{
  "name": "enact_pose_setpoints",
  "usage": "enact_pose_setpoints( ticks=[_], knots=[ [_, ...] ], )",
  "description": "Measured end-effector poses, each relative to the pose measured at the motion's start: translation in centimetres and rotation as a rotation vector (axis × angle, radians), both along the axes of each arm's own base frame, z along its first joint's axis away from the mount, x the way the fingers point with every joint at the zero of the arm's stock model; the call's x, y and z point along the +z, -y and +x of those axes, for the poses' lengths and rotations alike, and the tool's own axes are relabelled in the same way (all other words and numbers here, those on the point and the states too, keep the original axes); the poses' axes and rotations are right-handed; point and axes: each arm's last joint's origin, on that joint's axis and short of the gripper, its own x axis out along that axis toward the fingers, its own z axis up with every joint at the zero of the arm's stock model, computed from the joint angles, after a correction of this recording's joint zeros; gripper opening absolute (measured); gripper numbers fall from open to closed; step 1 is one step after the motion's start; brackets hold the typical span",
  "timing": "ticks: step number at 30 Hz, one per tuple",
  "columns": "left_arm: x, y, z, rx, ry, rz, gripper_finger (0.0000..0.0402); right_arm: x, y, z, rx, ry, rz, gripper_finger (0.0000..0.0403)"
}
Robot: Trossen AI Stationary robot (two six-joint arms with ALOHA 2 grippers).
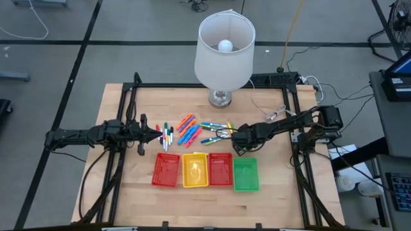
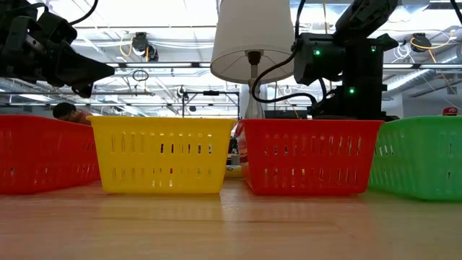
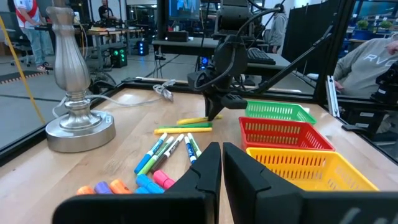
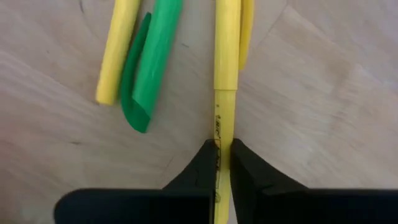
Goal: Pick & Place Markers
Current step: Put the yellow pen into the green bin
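Observation:
Many markers [image 1: 186, 131] in orange, blue, green, yellow and pink lie loose on the wooden table [image 1: 128, 192], between the lamp and the trays. My right gripper [image 4: 224, 149] points down at the right end of this spread and is shut on a yellow marker [image 4: 227, 68]. Beside it lie another yellow marker [image 4: 117, 50] and a green one [image 4: 152, 62]. The left wrist view shows the right gripper [image 3: 213, 115] from afar. My left gripper [image 1: 158, 135] hangs level and shut at the left of the markers, holding nothing. My right gripper pinches the yellow marker's printed barrel [image 4: 224, 127] between its two fingers, which come from above and point down, one on each long side. The marker lies flat on the table. Its end beyond the fingers is hidden under the gripper.
A red tray [image 1: 166, 170], a yellow tray [image 1: 195, 170], another red tray [image 1: 220, 169] and a green tray [image 1: 245, 174] stand in a row near the front. A lamp with a white shade [image 1: 223, 45] stands at the far edge. Bare wood lies left and right of the trays.

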Motion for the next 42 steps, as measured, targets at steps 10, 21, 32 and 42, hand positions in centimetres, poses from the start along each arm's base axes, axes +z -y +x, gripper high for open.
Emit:
enact_pose_setpoints(
  ticks=[10,21,32,42],
  knots=[
    [0.0,0.0,0.0,0.0,0.0,0.0,0.0021,3.3,-0.3,-0.7,0.052,0.145,-0.075,0.0015],
    [0.0,0.0,0.0,0.0,0.001,0.0,0.0021,9.0,-1.8,-0.7,0.167,0.553,-0.13,0.0014],
    [0.0,0.0,0.0,0.0,0.001,0.0,0.0021,12.1,-5.6,-0.9,0.25,0.862,-0.035,0.0015],
    [0.0,0.0,0.0,0.0,0.001,0.0,0.0021,12.3,-10.9,-2.6,0.177,0.933,0.131,0.0014]
  ],
)
